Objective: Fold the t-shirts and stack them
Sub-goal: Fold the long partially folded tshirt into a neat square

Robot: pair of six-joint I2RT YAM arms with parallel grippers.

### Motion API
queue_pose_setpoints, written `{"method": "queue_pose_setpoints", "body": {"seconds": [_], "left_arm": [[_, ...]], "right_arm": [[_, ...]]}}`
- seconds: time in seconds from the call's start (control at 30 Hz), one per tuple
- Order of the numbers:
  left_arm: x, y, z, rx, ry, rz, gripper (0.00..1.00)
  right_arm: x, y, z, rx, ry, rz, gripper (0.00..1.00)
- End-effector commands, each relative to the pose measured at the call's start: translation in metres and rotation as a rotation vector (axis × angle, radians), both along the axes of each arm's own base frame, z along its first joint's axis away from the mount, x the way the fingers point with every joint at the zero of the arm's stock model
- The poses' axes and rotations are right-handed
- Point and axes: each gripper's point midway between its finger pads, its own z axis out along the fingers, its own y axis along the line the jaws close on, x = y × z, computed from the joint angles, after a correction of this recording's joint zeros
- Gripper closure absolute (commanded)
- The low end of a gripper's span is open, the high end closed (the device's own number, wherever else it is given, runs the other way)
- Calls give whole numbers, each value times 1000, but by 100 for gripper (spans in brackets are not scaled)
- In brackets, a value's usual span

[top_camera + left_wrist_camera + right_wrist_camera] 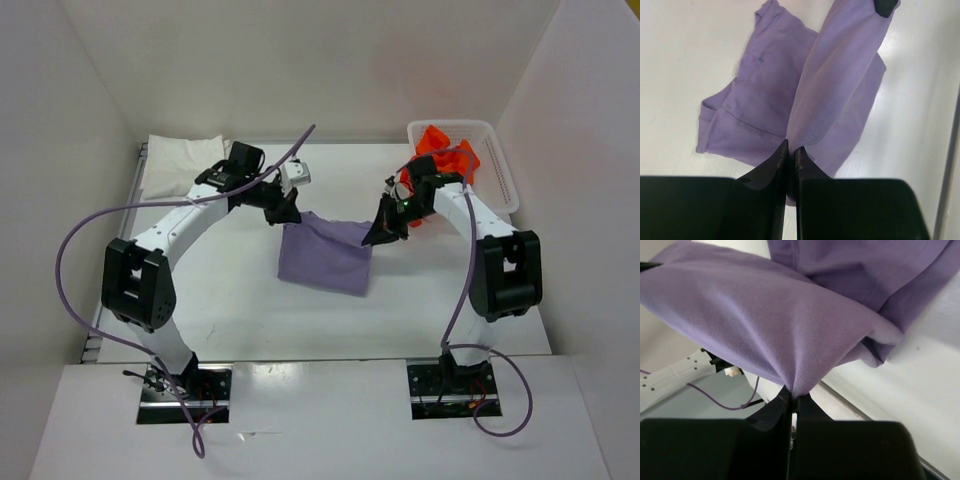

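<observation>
**Finding 1: work in hand.** The lavender t-shirt [325, 255] lies on the desk [420, 310], to the left of the white mesh basket [500, 170] and nearer the arm bases than it. Its far edge is lifted off the surface and stretched between the two arms. The rest of it rests on the desk, already doubled in part.

**Finding 2: pincers.** The left pincer [283, 213] is nipped nearly closed on the lifted edge, at the corner farther from the basket. Its wrist view shows cloth drawn tight from between the tips. The right pincer [380, 235] is clamped on the corner nearer the basket, with a peak of lavender fabric pinched between its tips.

**Finding 3: other garments.** The white t-shirt [185, 160] lies flat at the far side of the desk, well away from the basket to its left. It appears folded. The orange t-shirt [445, 155] sits crumpled in the basket, with part of it spilling over the side facing the lavender shirt.

**Assessment.**
- One shirt appears done.
- The second is mid-fold. The raised edge has yet to be laid over, and the shirt has not been placed on the white one.
- The orange shirt is untouched, so it remains to be lifted out, folded and stacked.
- Roughly a third to a half of the task is judged complete.
</observation>
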Motion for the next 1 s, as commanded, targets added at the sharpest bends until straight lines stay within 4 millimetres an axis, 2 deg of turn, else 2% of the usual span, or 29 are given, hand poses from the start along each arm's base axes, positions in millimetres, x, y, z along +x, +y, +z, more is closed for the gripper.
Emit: {"method": "queue_pose_setpoints", "body": {"seconds": [0.0,0.03,0.13,0.2,0.23,0.27,0.43,0.5,0.53,0.57,0.6,0.67,0.73,0.77,0.83,0.87,0.93,0.97], "left_arm": [[29,-6,10,-39,-74,37,92],[32,-6,11,-41,-83,48,91],[49,-5,-7,-7,-87,80,89],[57,-4,-10,2,-109,97,88],[59,-5,-13,2,-108,97,86],[63,-4,-12,5,-125,106,83],[78,-3,-30,33,-143,129,72],[86,0,-34,54,-160,156,66],[93,1,-36,61,-179,171,61],[101,6,-41,91,-200,196,61],[110,12,-39,99,-228,225,59],[124,30,-46,149,-244,314,59],[129,42,-47,162,-238,358,55],[133,49,-45,170,-238,377,46],[130,55,-43,197,-225,393,39],[130,60,-35,195,-229,403,37],[120,63,-38,214,-193,398,33],[118,62,-30,205,-196,392,31]], "right_arm": [[28,-6,-2,26,-50,-25,100],[33,-6,-6,25,-41,-25,100],[51,-8,-12,16,-45,-39,100],[58,-10,-20,16,-29,-55,100],[65,-13,-17,20,-56,-64,100],[71,-17,-17,17,-54,-96,100],[87,-19,-29,16,-46,-143,97],[98,-23,-35,-18,-55,-167,83],[103,-24,-40,-30,-49,-181,70],[112,-24,-39,-32,-70,-195,55],[118,-25,-41,-41,-84,-200,52],[137,-24,-36,-32,-131,-222,48],[155,-25,-23,-40,-195,-234,43],[161,-26,-17,-48,-220,-242,43],[173,-30,8,-65,-306,-256,43],[172,-27,29,-68,-352,-258,43],[171,-32,42,-140,-415,-274,42],[166,-31,56,-158,-447,-282,42]]}}
